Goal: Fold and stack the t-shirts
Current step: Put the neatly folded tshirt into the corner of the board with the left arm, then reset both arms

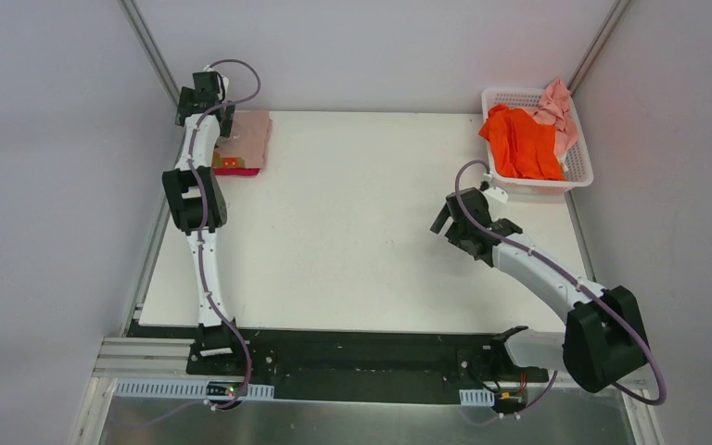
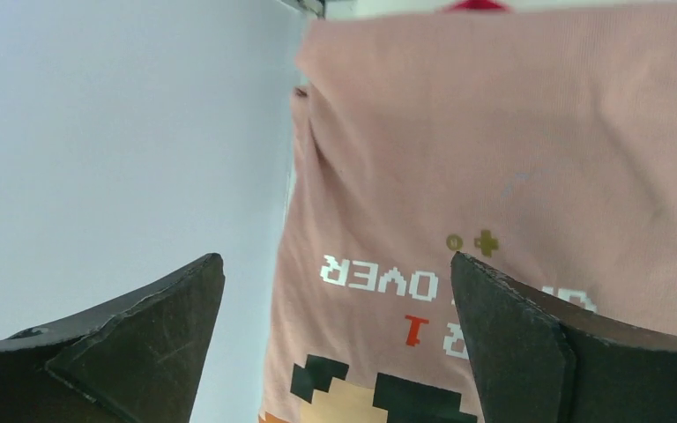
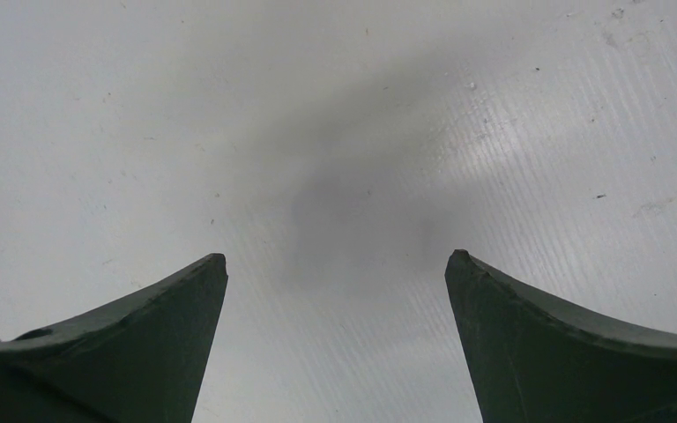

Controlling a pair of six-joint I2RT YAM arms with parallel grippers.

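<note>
A folded dusty-pink beige t-shirt lies at the table's far left corner on top of a crimson-magenta t-shirt. My left gripper hovers open over the beige tee's left edge. In the left wrist view the beige tee shows a pixel print, and my left gripper holds nothing. A bright orange t-shirt and a pale pink t-shirt lie crumpled in the basket. My right gripper is open and empty over bare table, as the right wrist view shows.
The white lattice basket stands at the far right corner. Grey walls close in the table at left, back and right. The left wall is right beside the beige tee's edge.
</note>
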